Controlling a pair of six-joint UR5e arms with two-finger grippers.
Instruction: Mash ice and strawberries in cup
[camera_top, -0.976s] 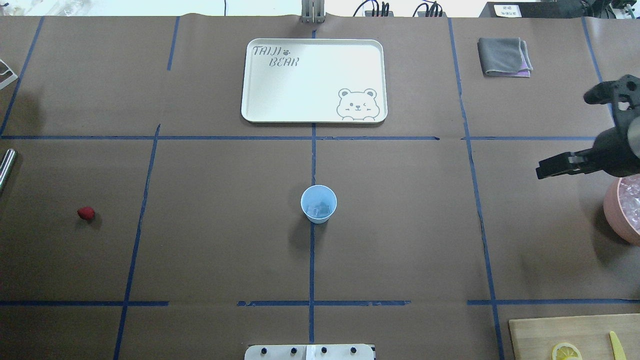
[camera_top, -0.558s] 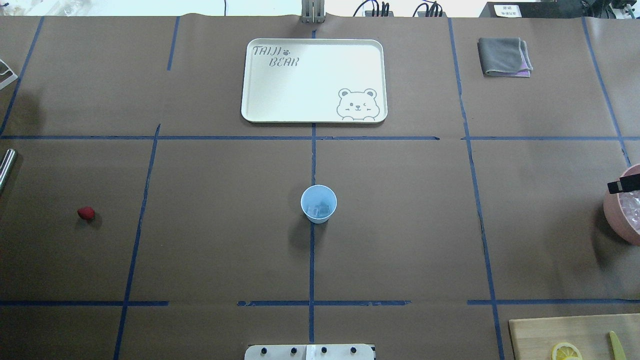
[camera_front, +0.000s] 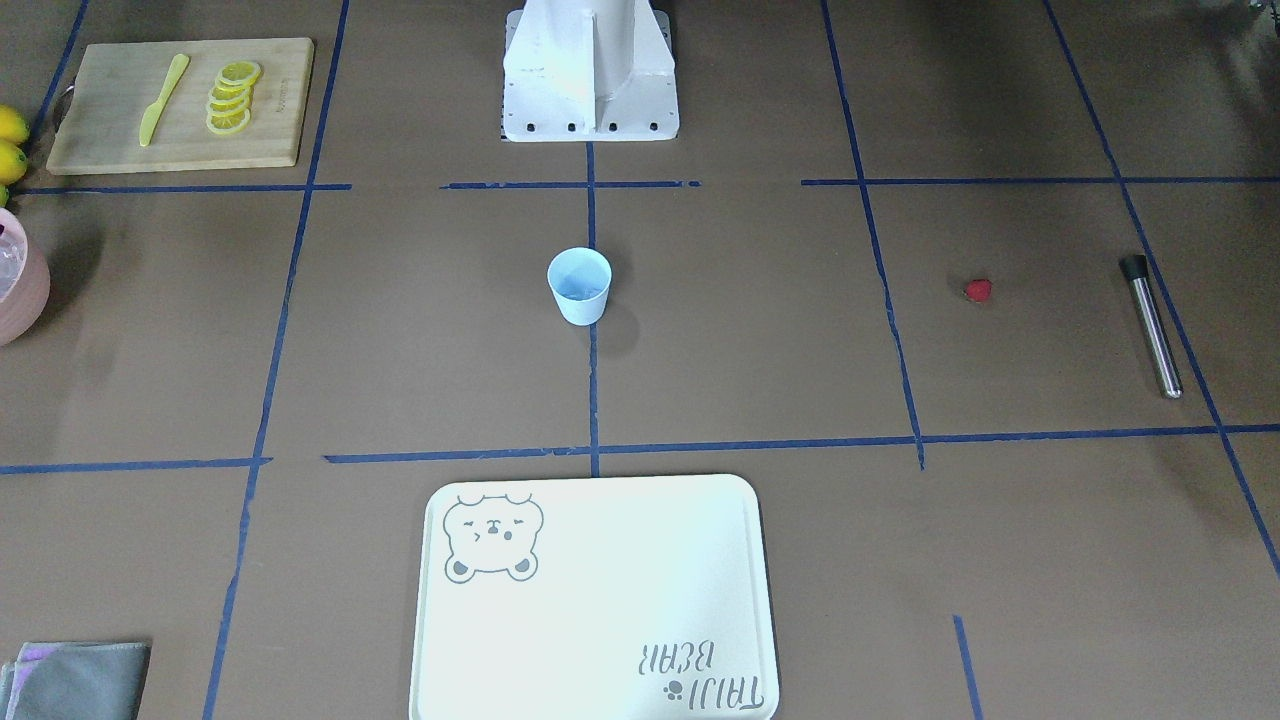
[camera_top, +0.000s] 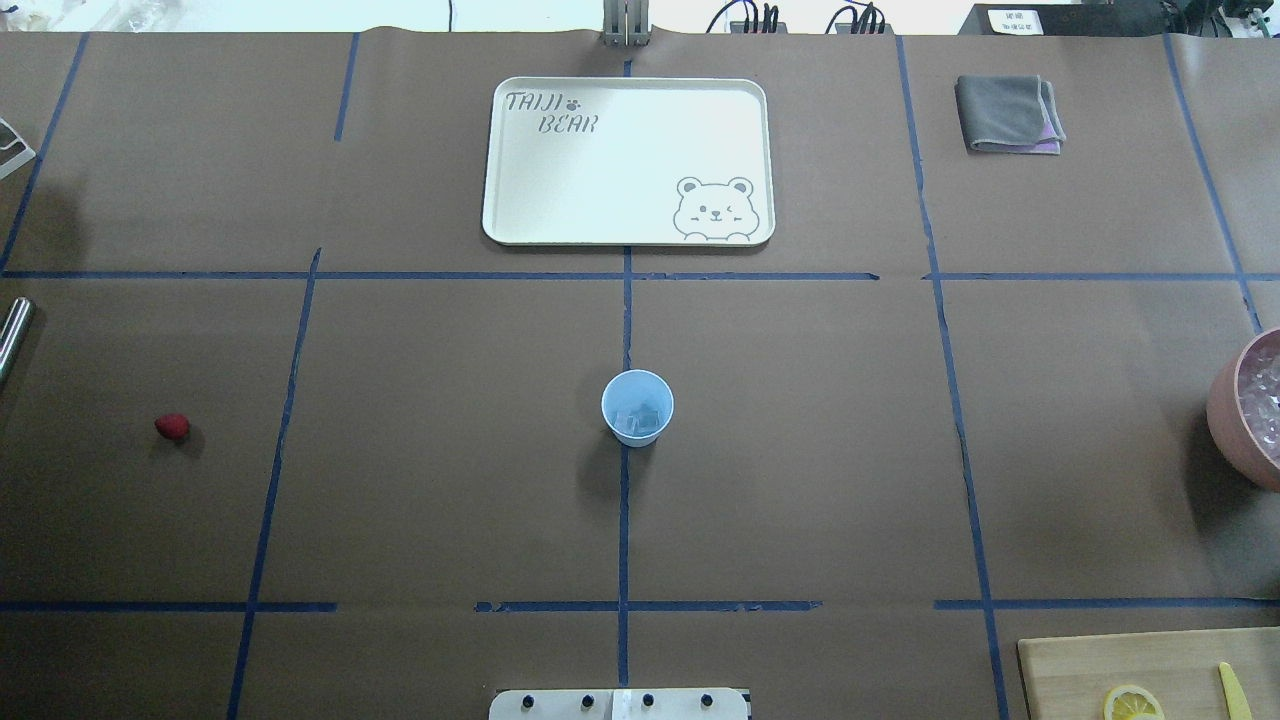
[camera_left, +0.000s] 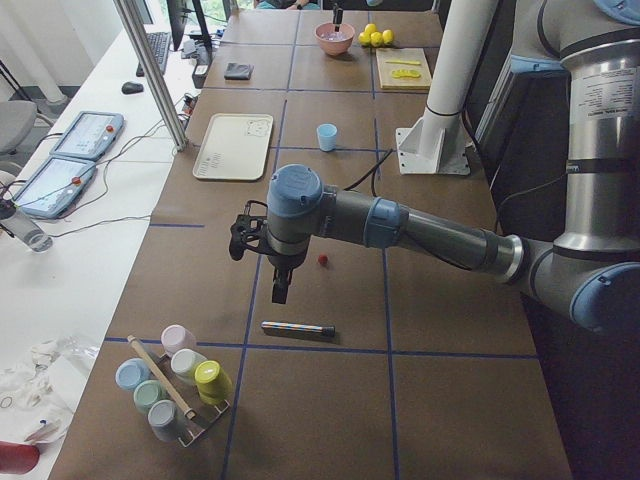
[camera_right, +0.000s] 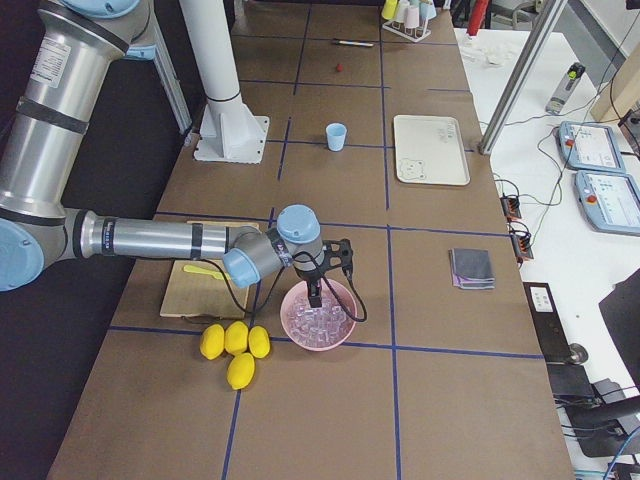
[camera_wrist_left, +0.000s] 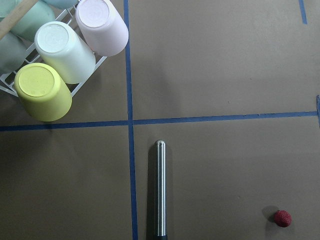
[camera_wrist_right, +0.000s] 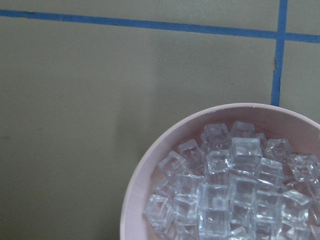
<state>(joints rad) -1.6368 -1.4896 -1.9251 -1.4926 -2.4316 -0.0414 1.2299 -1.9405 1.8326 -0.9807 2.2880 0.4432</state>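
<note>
Left hand (camera_left: 279, 292) hovers over the surface (camera_top: 800, 480). It shows only from the side, so I can't tell how far it's open, but it holds nothing. Same for the right hand (camera_right: 314, 293), which hangs right over the pink bowl (camera_right: 340, 335) of ice cubes (camera_wrist_right: 230, 190).

Relative to the left hand: the steel muddler (camera_wrist_left: 159, 187) lies flat directly below it, the strawberry (camera_wrist_left: 282, 218) is near and off to one side, and the cup rack (camera_wrist_left: 55, 60) is close on the other side. The cup (camera_top: 637, 408) stands upright well apart from both hands, roughly midway between them, with some ice (camera_top: 636, 421) in it and no berry.

Risks as I see them:
- The strawberry is small and round. An off-centre pinch could roll it away, and a hard one could squash it before it reaches the cup.
- The muddler is a smooth rod lying flat, so it may roll or twist in the fingers.
- The cup looks light and nothing is holding it. Pressing on hard ice could tip or skate it.
- A wide swing of the left hand could clip the rack.
- More ice would mean less room and more spill while mashing.
</note>
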